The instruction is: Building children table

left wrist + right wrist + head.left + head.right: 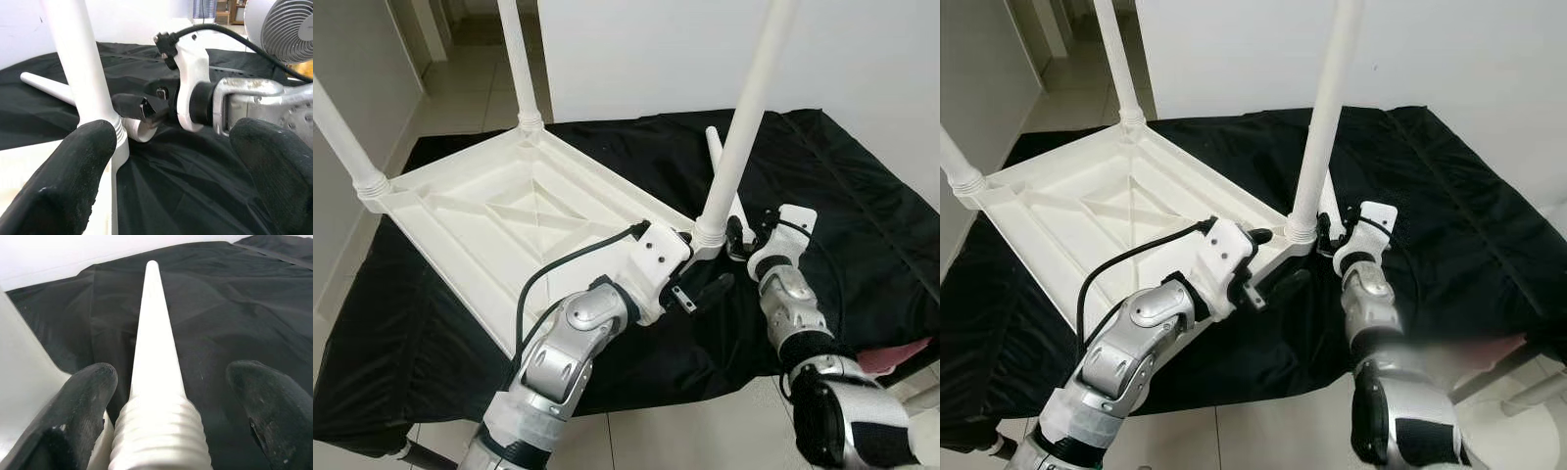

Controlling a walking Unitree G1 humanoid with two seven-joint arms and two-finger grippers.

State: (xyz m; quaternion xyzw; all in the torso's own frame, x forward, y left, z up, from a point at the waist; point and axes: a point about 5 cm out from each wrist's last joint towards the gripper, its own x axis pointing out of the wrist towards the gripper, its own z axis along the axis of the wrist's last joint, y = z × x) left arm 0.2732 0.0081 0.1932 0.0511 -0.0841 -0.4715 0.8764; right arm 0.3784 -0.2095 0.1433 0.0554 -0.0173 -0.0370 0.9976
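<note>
Left gripper (705,291) beside right corner of upturned tabletop (509,211) on black cloth (842,186), fingers (73,176) spread wide. Right gripper (749,235) spread wide around loose leg (154,382) lying flat behind upright corner leg (739,127).

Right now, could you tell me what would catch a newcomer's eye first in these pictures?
An upside-down white table top lies on a black cloth, with three white legs standing up from its corners. The fourth leg lies loose on the cloth, beside the right corner, between the open fingers of the right gripper. The left gripper is open at that corner, beside the upright leg.
</note>
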